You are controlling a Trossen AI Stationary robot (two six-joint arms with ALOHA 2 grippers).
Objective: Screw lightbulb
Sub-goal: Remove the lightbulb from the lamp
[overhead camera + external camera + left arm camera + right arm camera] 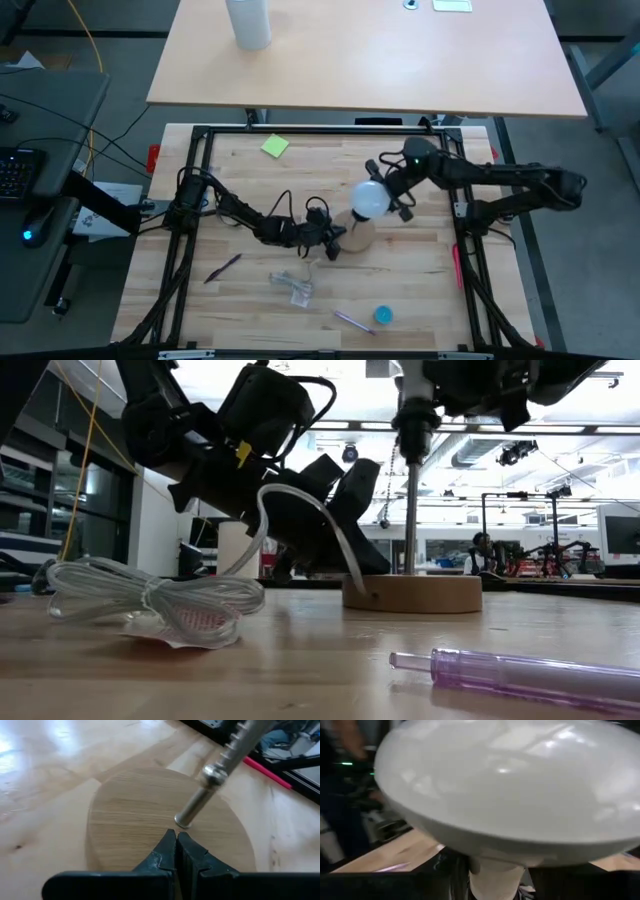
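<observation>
The white lightbulb (370, 198) sits on the lamp stand, with my right gripper (392, 192) part open around its neck from the table's right. Its globe (510, 785) fills the right wrist view. The stand is a round wooden disc (425, 592) with an upright metal pole (411, 500). My left gripper (177, 845) is shut, with its tips on the disc's top next to the foot of the pole (185, 820). The bulb's screw base and the top of the pole are hidden. My left gripper presses its shut fingertips down on the disc's top face (150, 810), right beside the foot of the pole. It comes slanting down from the table's left. The disc lies flat on the table. My right gripper has the bulb's tapering neck (495, 870), just under the globe, loose between its two part-open fingers. It comes about level from the table's right. The bulb is well clear of the table above the stand. Its lower end is hidden.
On the table lie a green sticky note (275, 146), a coiled clear cord (292, 285), a dark pen (224, 267), a purple tube (530, 672) and a blue cap (383, 315). A second table behind carries a tall white cylinder (248, 22).
</observation>
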